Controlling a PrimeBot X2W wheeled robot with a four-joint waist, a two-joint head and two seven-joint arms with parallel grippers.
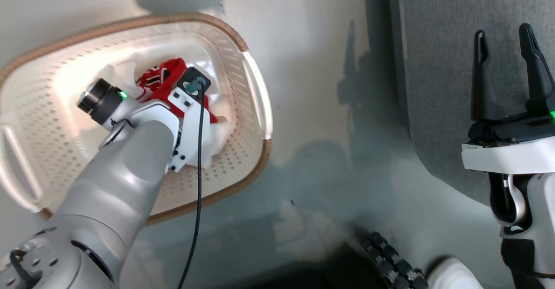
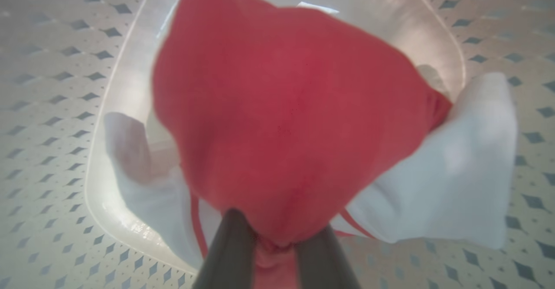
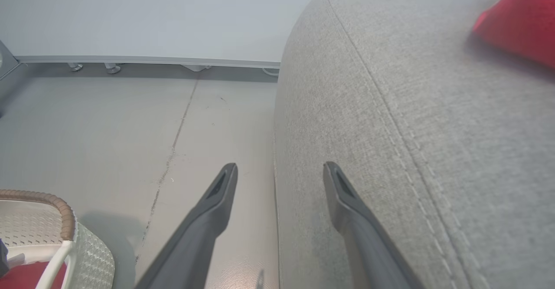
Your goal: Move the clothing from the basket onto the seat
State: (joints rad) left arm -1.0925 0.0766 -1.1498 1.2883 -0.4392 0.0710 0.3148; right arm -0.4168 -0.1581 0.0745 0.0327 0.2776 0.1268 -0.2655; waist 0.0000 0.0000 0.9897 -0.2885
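Left arm (image 1: 125,167) angled steeply down into the cream-white perforated plastic laundry basket with brown woven rim (image 1: 260,102), which stands on the floor. Left gripper (image 2: 271,237) pinched together on the red soft-fabric clothing with white trim (image 2: 286,119), bunched at the basket bottom. Right gripper (image 1: 503,31) fingers apart, empty, pointing nearly level over the edge of the large grey upholstered seat (image 1: 438,85). Print on fabric too crumpled to read.

No legible text or markings
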